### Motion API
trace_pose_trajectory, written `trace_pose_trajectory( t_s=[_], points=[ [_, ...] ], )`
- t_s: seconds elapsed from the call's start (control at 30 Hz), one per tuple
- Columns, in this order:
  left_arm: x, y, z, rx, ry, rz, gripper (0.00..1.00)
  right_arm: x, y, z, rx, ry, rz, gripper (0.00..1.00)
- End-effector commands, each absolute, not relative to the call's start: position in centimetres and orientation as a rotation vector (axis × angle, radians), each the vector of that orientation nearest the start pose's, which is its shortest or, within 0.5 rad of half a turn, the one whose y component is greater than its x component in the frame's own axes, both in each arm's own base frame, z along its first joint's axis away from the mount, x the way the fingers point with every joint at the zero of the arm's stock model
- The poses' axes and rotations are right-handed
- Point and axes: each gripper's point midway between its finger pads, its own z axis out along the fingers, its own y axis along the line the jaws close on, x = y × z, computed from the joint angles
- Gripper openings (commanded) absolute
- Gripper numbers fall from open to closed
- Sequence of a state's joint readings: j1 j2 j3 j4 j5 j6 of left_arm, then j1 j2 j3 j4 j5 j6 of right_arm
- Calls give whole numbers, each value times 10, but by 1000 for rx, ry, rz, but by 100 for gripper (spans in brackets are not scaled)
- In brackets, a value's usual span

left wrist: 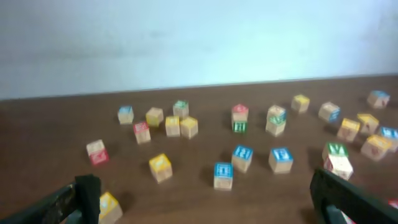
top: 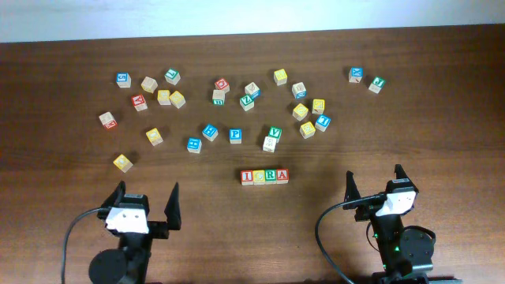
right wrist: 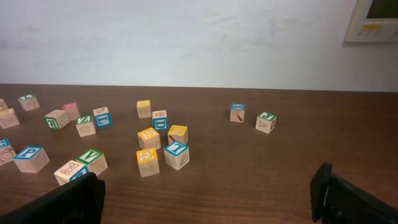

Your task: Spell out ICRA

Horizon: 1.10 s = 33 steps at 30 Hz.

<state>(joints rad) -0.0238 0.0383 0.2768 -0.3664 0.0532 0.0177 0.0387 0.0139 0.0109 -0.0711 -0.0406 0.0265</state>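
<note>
wooden alphabet cubes lie scattered across a dark brown counter (top: 63, 158). four of them, the icra row (top: 264, 176), sit touching side by side at the near middle of the counter, between the two arms. from above they read a red i (top: 248, 176), a yellow c (top: 259, 176), a green r (top: 271, 175) and a red a (top: 282, 175), though the c is small and hard to make out. this row shows in full only from above. farther back stand a blue p cube (top: 235, 135) and a green v cube (top: 274, 132), apart from the row. most other letters are too small or blurred to read, and the left wrist view is soft throughout. the left hand (top: 147, 189) is spread wide and holds nothing, at the near left. the right hand (top: 374, 173) is likewise spread wide and empty, at the near right. in each wrist view only the dark fingertips (right wrist: 74, 199) show, cut off at the bottom corners. a white wall panel (right wrist: 378, 20) is cut off at the top right of the right wrist view; its yellow label cannot be read.
</note>
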Motion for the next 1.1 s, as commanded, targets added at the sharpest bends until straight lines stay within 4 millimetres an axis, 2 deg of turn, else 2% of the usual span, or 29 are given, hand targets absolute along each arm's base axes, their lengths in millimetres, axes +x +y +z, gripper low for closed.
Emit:
trace_pose_trajectory(
  t_s=[0.0,0.23,0.33,0.43,0.53,0.63,0.77,1.07],
  points=[
    [231,-7,194,-28,1669,-93,99,246,13,156,-21,1647,74,98],
    [242,-2,182,-41,1611,-94,99,246,13,156,-21,1647,74,98],
    [246,-4,164,-29,1618,-104,99,246,13,156,-21,1647,74,98],
    [246,-9,163,53,1622,-67,99,246,13,156,-21,1647,74,98],
    [246,-10,160,63,1635,-66,99,246,13,156,-21,1647,74,98],
    [245,-12,160,55,1635,-82,99,246,13,156,-21,1647,74,98],
    [246,0,158,-48,1644,-70,99,246,13,156,-21,1647,74,98],
    [246,1,157,-19,1648,-33,99,246,13,156,-21,1647,74,98]
  ],
)
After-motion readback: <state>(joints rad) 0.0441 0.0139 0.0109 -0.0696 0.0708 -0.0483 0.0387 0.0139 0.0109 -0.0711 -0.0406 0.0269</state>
